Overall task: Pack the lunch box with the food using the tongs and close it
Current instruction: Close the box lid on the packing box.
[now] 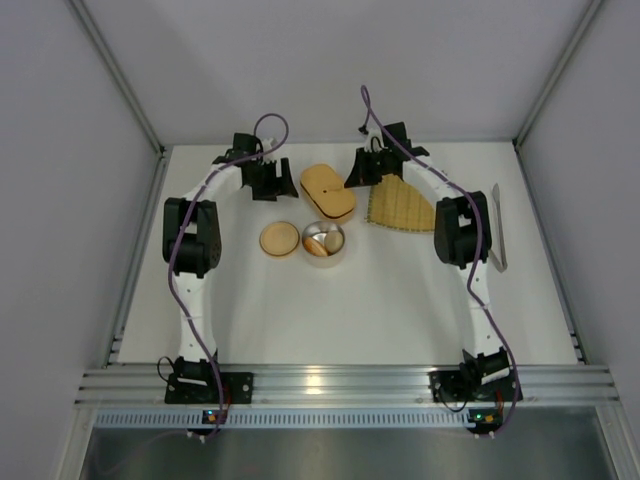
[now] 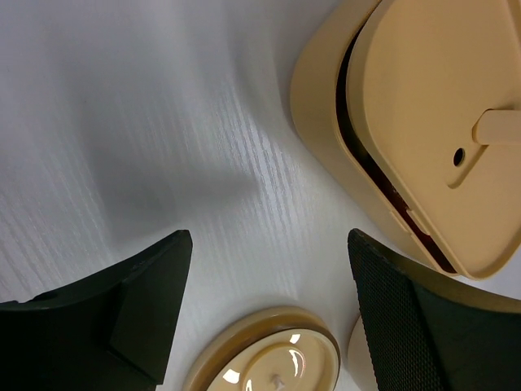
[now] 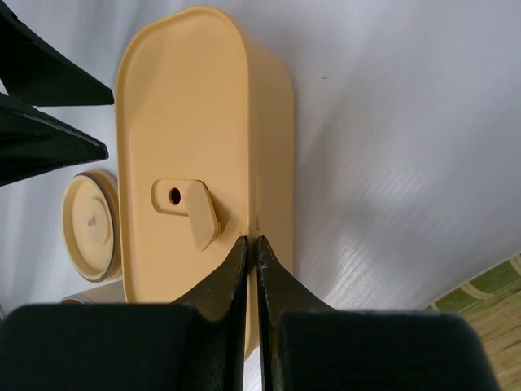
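The tan oval lunch box (image 1: pixel 327 190) lies at the back centre with its lid (image 2: pixel 440 114) set askew on the base (image 2: pixel 321 98). A dark red strip (image 2: pixel 383 175) shows in the gap between them. My left gripper (image 2: pixel 269 240) hangs open just left of the box, nothing between its fingers (image 2: pixel 155 301). My right gripper (image 3: pixel 251 242) is shut, its tips at the lid's (image 3: pixel 187 122) right edge beside a small tab (image 3: pixel 199 213). A round bowl (image 1: pixel 323 243) holds pale food pieces. The tongs (image 1: pixel 497 225) lie on the table at the far right.
A round tan lid (image 1: pixel 279 240) lies left of the bowl, in front of my left gripper. The yellow woven mat (image 1: pixel 400 205) lies right of the lunch box, under the right arm. White walls enclose the table.
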Controlling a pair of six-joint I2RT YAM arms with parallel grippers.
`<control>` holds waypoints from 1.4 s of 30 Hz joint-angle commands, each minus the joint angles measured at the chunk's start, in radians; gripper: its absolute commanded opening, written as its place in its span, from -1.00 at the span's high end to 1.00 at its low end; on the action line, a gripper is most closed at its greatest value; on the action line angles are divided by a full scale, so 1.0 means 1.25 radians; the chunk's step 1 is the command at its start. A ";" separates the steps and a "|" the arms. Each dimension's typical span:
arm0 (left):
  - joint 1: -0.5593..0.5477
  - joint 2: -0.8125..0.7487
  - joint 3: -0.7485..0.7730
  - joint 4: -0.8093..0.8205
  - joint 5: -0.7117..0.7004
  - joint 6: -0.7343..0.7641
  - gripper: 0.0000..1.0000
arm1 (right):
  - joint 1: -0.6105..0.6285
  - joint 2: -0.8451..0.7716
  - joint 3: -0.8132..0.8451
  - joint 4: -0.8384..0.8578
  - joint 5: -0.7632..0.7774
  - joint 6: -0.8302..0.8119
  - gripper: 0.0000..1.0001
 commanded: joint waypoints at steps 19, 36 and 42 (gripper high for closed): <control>-0.024 -0.118 -0.003 0.084 0.042 0.051 -0.38 | 0.019 0.014 -0.012 0.035 0.046 -0.043 1.00; -0.127 -0.038 0.101 0.034 0.004 0.125 -0.41 | 0.019 -0.016 -0.071 0.042 0.066 -0.050 1.00; -0.134 -0.029 0.106 0.032 -0.002 0.120 -0.42 | 0.019 -0.034 -0.089 0.044 0.060 -0.052 1.00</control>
